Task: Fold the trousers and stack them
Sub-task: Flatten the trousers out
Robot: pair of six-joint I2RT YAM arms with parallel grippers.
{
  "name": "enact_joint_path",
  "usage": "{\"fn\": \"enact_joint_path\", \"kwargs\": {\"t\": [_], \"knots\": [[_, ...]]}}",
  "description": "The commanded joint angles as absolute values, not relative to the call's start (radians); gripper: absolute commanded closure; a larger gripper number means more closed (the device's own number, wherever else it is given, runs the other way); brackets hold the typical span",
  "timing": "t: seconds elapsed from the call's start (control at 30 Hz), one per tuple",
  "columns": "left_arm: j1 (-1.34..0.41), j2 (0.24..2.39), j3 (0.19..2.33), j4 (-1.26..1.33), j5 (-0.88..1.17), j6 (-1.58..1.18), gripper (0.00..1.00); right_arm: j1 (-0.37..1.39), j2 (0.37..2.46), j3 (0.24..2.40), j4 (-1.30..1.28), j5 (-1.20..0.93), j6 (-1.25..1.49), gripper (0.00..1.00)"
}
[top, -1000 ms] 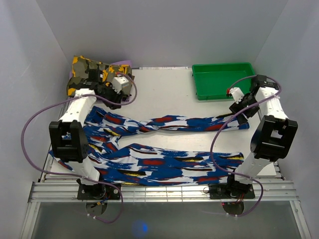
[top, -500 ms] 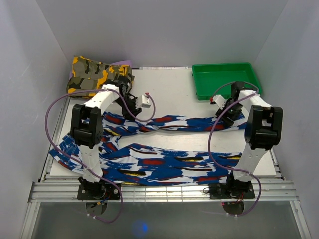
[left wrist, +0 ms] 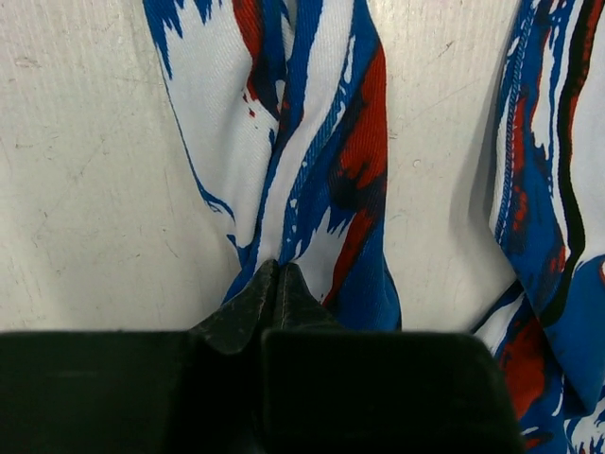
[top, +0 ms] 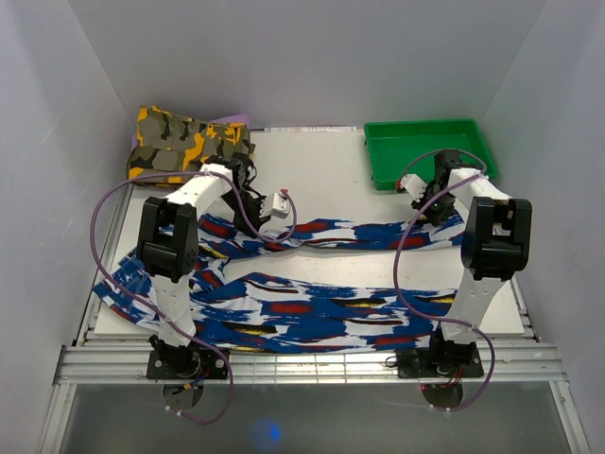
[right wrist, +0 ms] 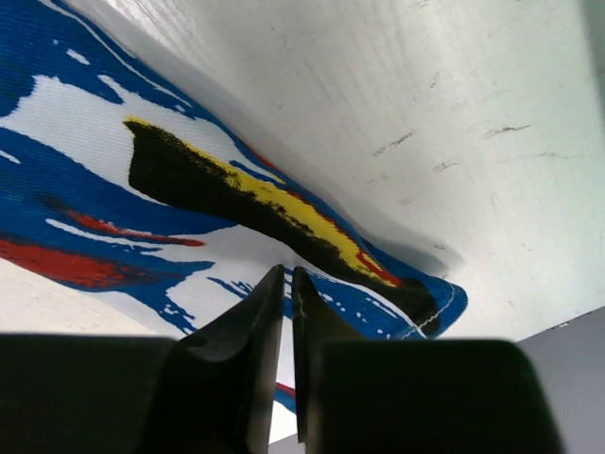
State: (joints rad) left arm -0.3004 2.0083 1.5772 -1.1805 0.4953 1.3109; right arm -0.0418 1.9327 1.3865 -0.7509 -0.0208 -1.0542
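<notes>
The trousers [top: 312, 307], royal blue with white, red, black and yellow streaks, lie spread across the table with both legs running left to right. My left gripper [top: 257, 219] is down on the far leg near the crotch. In the left wrist view its fingertips [left wrist: 277, 270] are pressed together on a bunched fold of the cloth [left wrist: 321, 161]. My right gripper [top: 430, 210] is at the far leg's right end. In the right wrist view [right wrist: 287, 274] it is shut on the cloth just inside the hem [right wrist: 416, 303].
A folded camouflage garment [top: 184, 142] lies at the back left corner. A green tray [top: 421, 126] stands at the back right, close behind the right gripper. Purple cables loop off both arms. Grey walls close in both sides.
Both arms have come down from the back corners onto the far trouser leg. Both grippers, open before, have closed on the cloth.
</notes>
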Motion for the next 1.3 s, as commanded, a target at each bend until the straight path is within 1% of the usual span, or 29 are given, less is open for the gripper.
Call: {"fn": "enact_joint_path", "kwargs": {"t": [0.0,0.03,0.07,0.1,0.23,0.27,0.37,0.4,0.5,0.53,0.6,0.63,0.67,0.73,0.83,0.93,1.0,1.13,1.27], "knots": [[-0.310,1.974,1.589,-1.190,0.515,1.328,0.94,-0.040,1.927,1.424,-0.744,-0.003,-1.058,0.89],[-0.308,1.942,1.591,-1.189,0.517,1.324,0.96,-0.041,1.911,1.417,-0.744,-0.005,-1.074,0.92],[-0.308,1.921,1.591,-1.178,0.522,1.312,0.99,-0.041,1.899,1.408,-0.742,-0.003,-1.083,0.92],[-0.307,1.895,1.589,-1.167,0.528,1.301,1.00,-0.047,1.876,1.391,-0.744,0.017,-1.089,0.92],[-0.266,1.740,1.542,-1.079,0.541,1.226,1.00,-0.066,1.824,1.347,-0.742,0.037,-1.121,0.92],[-0.258,1.668,1.502,-1.031,0.540,1.209,1.00,-0.071,1.818,1.339,-0.741,0.043,-1.127,0.92],[-0.229,1.554,1.425,-0.959,0.535,1.198,1.00,-0.084,1.806,1.333,-0.742,0.051,-1.129,0.92],[-0.224,1.483,1.369,-0.939,0.534,1.197,1.00,-0.090,1.804,1.335,-0.744,0.052,-1.127,0.92],[-0.201,1.369,1.283,-0.885,0.534,1.189,1.00,-0.094,1.805,1.380,-0.777,0.071,-1.106,0.92],[-0.196,1.352,1.266,-0.881,0.526,1.184,1.00,-0.098,1.807,1.403,-0.805,0.069,-1.101,0.89],[-0.190,1.324,1.224,-0.874,0.515,1.172,1.00,-0.118,1.802,1.479,-0.865,0.017,-1.103,0.79],[-0.189,1.321,1.213,-0.871,0.511,1.155,1.00,-0.124,1.796,1.497,-0.929,-0.029,-1.109,0.64],[-0.187,1.319,1.203,-0.864,0.508,1.144,1.00,-0.129,1.789,1.506,-0.954,-0.082,-1.118,0.55],[-0.187,1.322,1.183,-0.851,0.509,1.117,1.00,-0.129,1.747,1.482,-0.983,-0.124,-1.156,0.46],[-0.187,1.345,1.186,-0.819,0.505,1.054,1.00,-0.121,1.669,1.378,-0.948,-0.240,-1.193,0.43],[-0.186,1.365,1.190,-0.816,0.506,1.035,1.00,-0.092,1.585,1.218,-0.844,-0.267,-1.250,0.43],[-0.186,1.373,1.190,-0.815,0.502,1.034,1.00,-0.066,1.551,1.113,-0.727,-0.270,-1.282,0.43],[-0.178,1.397,1.201,-0.816,0.494,1.029,1.00,-0.023,1.568,1.033,-0.615,-0.238,-1.344,0.43],[-0.169,1.427,1.221,-0.808,0.497,1.008,1.00,0.000,1.632,1.002,-0.520,-0.175,-1.348,0.42]]}}
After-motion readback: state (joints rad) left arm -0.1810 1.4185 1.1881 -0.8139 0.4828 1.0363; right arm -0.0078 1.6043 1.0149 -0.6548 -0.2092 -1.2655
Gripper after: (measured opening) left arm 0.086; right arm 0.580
